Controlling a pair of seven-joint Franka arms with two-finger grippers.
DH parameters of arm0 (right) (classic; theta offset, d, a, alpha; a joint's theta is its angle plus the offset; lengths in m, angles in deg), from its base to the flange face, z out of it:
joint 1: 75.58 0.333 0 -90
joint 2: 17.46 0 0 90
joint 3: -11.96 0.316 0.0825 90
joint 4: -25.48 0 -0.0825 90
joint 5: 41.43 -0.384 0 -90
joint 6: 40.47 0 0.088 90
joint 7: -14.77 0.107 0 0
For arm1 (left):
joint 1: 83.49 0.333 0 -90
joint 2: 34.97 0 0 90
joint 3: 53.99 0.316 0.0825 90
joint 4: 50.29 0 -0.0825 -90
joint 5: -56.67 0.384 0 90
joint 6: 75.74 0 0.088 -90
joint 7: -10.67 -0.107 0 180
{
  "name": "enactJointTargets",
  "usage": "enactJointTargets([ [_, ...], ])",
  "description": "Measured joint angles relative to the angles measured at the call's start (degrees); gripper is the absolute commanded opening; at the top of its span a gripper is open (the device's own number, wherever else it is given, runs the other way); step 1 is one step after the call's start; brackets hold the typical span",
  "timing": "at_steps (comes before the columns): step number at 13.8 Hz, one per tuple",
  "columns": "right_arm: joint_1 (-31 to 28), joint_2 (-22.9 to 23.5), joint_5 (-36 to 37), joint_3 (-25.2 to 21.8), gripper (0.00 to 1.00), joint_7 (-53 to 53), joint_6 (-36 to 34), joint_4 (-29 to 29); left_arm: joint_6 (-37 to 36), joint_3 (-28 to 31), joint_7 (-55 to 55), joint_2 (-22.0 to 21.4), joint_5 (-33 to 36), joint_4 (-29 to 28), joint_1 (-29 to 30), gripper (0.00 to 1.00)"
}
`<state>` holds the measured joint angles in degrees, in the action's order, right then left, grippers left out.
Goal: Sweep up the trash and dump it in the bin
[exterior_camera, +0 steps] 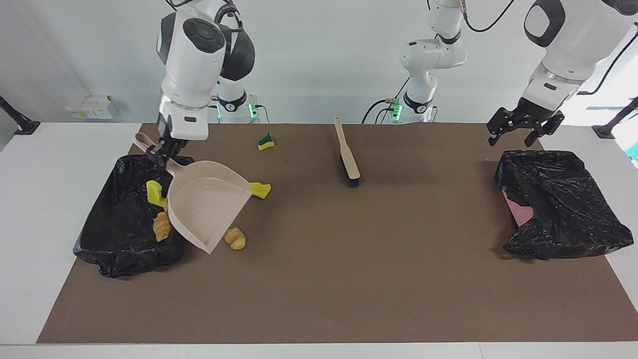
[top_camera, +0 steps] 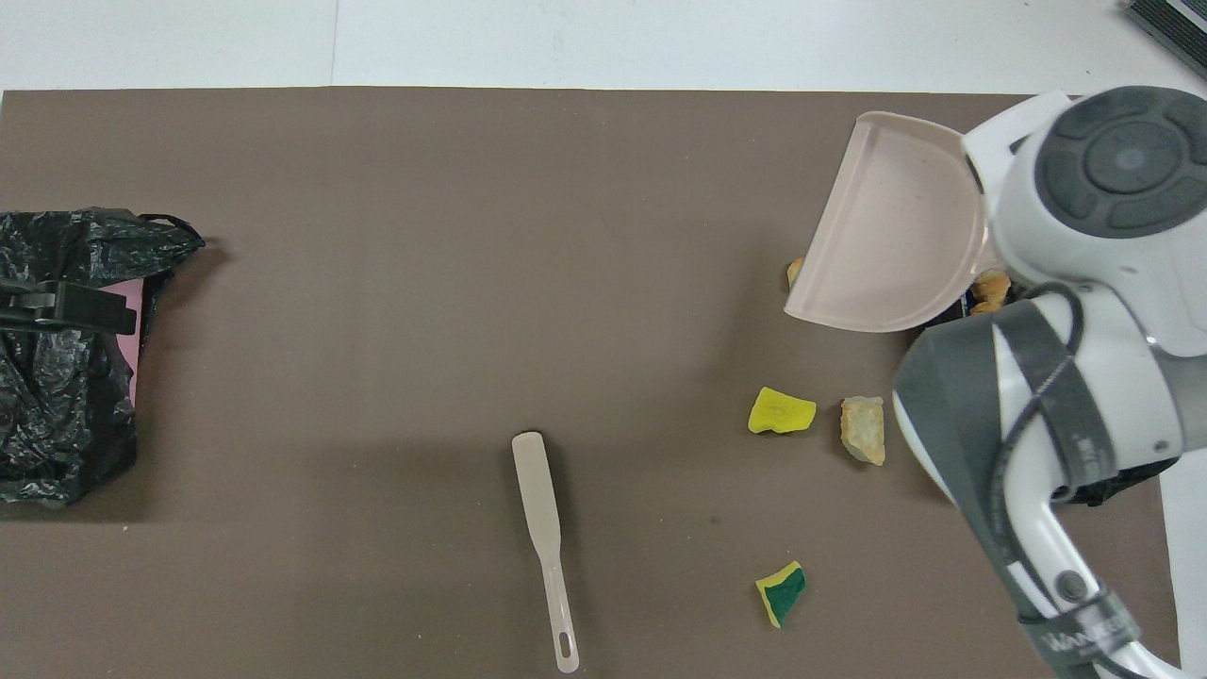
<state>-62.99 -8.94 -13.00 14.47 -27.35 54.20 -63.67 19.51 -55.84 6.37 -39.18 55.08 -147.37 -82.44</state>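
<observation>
Trash: croissant [exterior_camera: 162, 226] and yellow sponge [exterior_camera: 154, 192] in black-lined bin [exterior_camera: 117, 219] at right arm's end; croissant [exterior_camera: 235, 238], yellow sponge [exterior_camera: 260, 189], tan lump [top_camera: 864, 429], yellow-and-green sponge [exterior_camera: 266, 142] loose on mat [exterior_camera: 319, 279]. Right gripper [exterior_camera: 160, 152] clamped on dustpan [exterior_camera: 207, 209] handle, pan raised over bin edge. Left gripper [exterior_camera: 524, 127] spread wide, empty, over second bag [exterior_camera: 563, 204]. Brush [exterior_camera: 347, 155] mid-table.

White arms, dark grey joint caps, black cables, green base lights, black grippers.
</observation>
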Motion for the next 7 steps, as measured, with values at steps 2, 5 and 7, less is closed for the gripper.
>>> enactJointTargets([
  [2, 3.0, 4.1, -3.6, 0.0, 0.00, 11.9, -1.3, 4.4, -1.5, 1.2, 0.0, -0.7, 0.0, 0.0, -1.7, 1.00],
  [5, 6.5, 10.1, -11.6, 0.0, 0.00, 30.6, -2.2, 11.3, -3.1, 5.9, 0.0, -1.5, 0.0, 0.0, -6.5, 1.00],
  [7, 7.8, 13.2, -16.8, 0.0, 0.00, 40.2, -2.0, 14.4, -3.3, 6.7, 0.0, -2.1, 0.0, 0.0, -7.1, 1.00],
])
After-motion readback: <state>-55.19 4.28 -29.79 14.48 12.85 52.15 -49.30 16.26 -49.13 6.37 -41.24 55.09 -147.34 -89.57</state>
